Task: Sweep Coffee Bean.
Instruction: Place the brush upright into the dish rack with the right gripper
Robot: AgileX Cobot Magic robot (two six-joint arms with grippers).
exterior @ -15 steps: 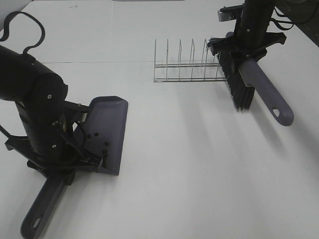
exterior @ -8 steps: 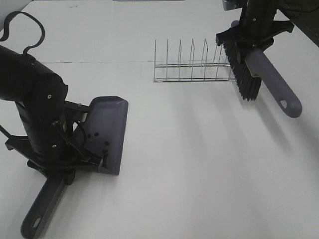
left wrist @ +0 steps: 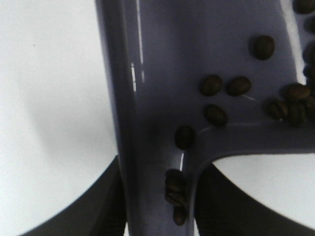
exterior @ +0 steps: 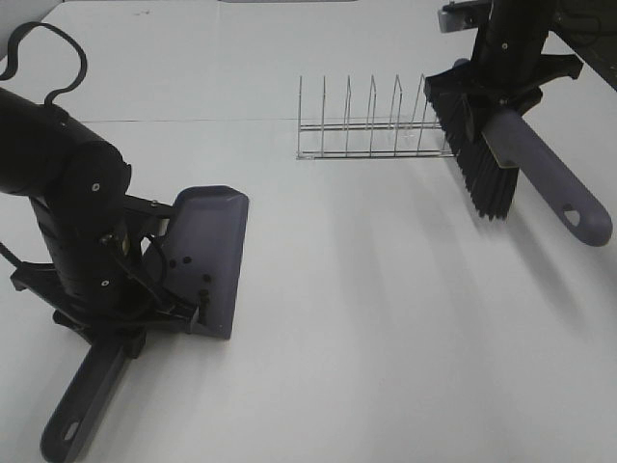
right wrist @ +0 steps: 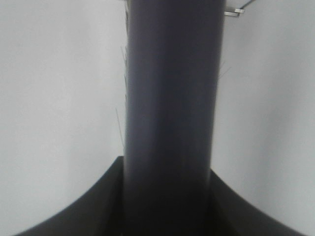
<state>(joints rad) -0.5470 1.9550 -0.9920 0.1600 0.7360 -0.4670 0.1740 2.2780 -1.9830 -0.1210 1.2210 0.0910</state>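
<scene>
The grey dustpan lies on the white table at the left, and my left gripper is shut on its handle. Several coffee beans rest inside the pan. The left wrist view shows them close up as coffee beans scattered on the dustpan, with the left gripper clamped at the neck. At the back right, my right gripper is shut on a brush with black bristles, held above the table. In the right wrist view the right gripper clasps the brush handle.
A wire rack with upright prongs stands at the back middle, just left of the brush. The table is white. Its far right edge lies behind the right arm.
The right arm has carried the brush to the right, away from the rack's front. The left arm and the dustpan have stayed in place.
</scene>
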